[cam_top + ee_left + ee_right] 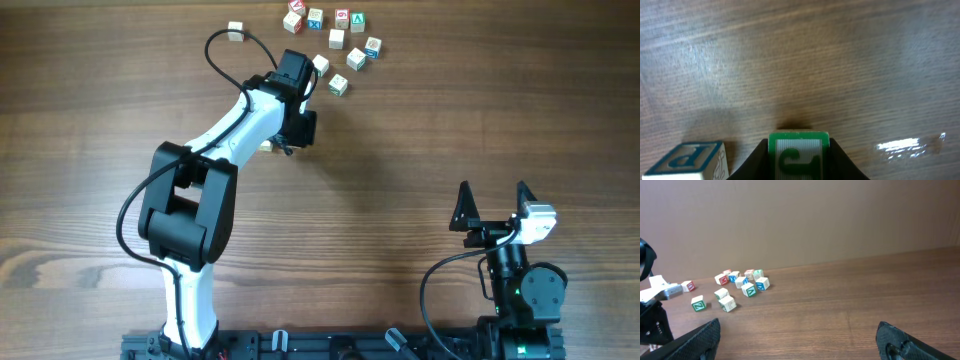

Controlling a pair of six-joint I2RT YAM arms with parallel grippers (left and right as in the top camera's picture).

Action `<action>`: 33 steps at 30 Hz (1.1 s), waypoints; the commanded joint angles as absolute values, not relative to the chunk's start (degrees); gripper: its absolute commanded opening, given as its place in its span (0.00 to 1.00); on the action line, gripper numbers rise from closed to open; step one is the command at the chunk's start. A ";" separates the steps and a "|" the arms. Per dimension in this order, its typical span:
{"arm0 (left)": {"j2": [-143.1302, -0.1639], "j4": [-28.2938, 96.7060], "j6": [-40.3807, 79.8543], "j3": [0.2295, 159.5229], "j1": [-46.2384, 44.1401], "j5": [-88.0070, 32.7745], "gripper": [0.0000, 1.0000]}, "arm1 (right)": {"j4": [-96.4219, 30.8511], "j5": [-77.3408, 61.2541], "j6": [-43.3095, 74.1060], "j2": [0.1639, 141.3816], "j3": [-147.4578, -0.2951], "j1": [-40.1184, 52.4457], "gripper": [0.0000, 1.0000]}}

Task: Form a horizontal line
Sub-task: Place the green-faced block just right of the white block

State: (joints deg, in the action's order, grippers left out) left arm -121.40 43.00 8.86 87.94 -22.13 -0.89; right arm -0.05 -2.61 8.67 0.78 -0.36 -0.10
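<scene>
Overhead, the left gripper sits toward the tabletop's far edge, beside a cube still in view. Left wrist: jaws clamp a green-marked cube; a blue-marked cube lies just left, both cropped. Right wrist: the right gripper is fully spread, empty.

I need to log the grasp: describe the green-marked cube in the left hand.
The small pale wooden cube with a green border and green letter sits square between the left hand's two black fingers, which press its sides. Its lined face points at the camera. A blue-lettered wooden cube lies apart, alongside.
</scene>
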 commanded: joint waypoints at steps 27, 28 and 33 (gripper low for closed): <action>-121.80 41.63 7.73 91.81 -21.91 4.10 0.57 | 0.08 -3.46 7.66 0.64 -0.30 -0.40 1.00; -121.80 41.87 7.73 94.02 -21.91 6.22 0.70 | 0.08 -3.46 7.66 0.64 -0.30 -0.40 1.00; -121.80 43.44 7.77 107.48 -21.91 10.50 1.00 | 0.08 -3.46 7.66 0.64 -0.30 -0.40 1.00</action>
